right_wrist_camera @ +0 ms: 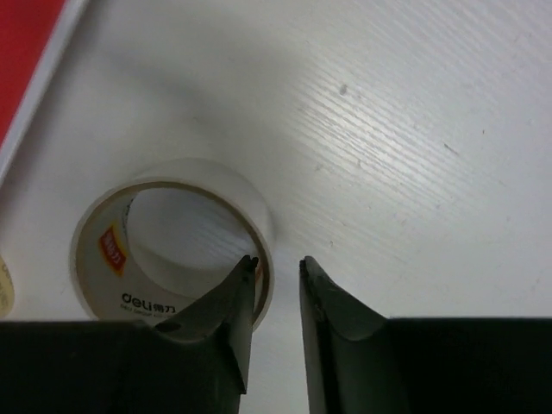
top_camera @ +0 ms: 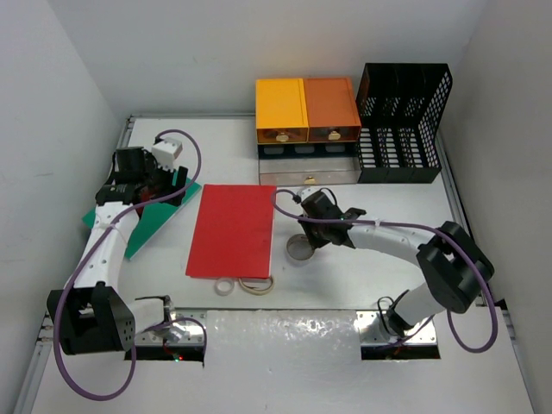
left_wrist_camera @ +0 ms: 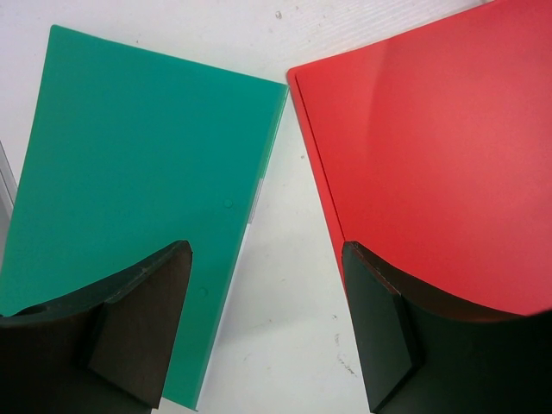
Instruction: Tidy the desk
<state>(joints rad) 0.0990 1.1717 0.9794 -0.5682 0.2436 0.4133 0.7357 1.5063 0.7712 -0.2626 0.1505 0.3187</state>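
The white desk (top_camera: 379,276) holds a red folder (top_camera: 233,228) in the middle and a green folder (top_camera: 147,222) at the left. A clear tape roll (top_camera: 299,250) lies flat just right of the red folder. My right gripper (right_wrist_camera: 278,263) reaches down over the tape roll (right_wrist_camera: 216,179), one finger inside the ring and the other outside. The jaws are narrow but open, with a gap left beside the roll's wall. My left gripper (left_wrist_camera: 267,250) hovers open above the strip of desk between the green folder (left_wrist_camera: 138,164) and the red folder (left_wrist_camera: 440,147), holding nothing.
An orange-and-yellow drawer unit (top_camera: 306,112) stands at the back with its bottom drawer (top_camera: 309,177) pulled out. A black mesh file rack (top_camera: 404,121) is to its right. A small tape ring (top_camera: 224,286) and a larger beige tape roll lie below the red folder.
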